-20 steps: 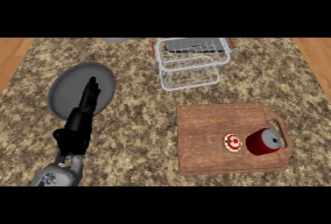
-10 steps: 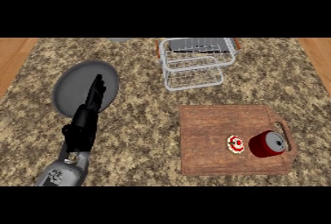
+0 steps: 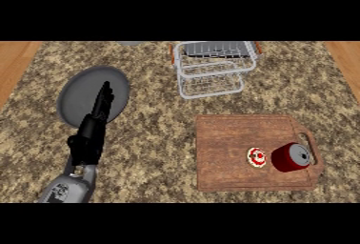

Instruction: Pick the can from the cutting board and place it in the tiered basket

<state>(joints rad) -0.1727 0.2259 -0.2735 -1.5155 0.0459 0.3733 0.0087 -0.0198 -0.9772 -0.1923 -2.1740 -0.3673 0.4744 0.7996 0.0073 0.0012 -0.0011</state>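
Observation:
A red can [image 3: 291, 157] with a grey lid stands upright at the right end of the brown cutting board [image 3: 232, 133]. A small round red-and-white piece [image 3: 256, 157] lies just left of it on the board. The white wire tiered basket [image 3: 212, 66] stands at the back of the counter, behind the board. My left hand [image 3: 91, 128] is at the left, far from the can, fingers straight and pointing away over a grey plate. It holds nothing. My right hand does not show.
A grey round plate [image 3: 79, 93] lies at the left, partly under my left hand's fingers. The speckled stone counter [image 3: 155, 138] spreads between plate, basket and board. Wooden floor strips [image 3: 14, 57] show past both side edges.
The view has slid slightly, so everything sits a little further right. My left hand has kept its straight-fingered pose over the plate. The can has stayed on the board.

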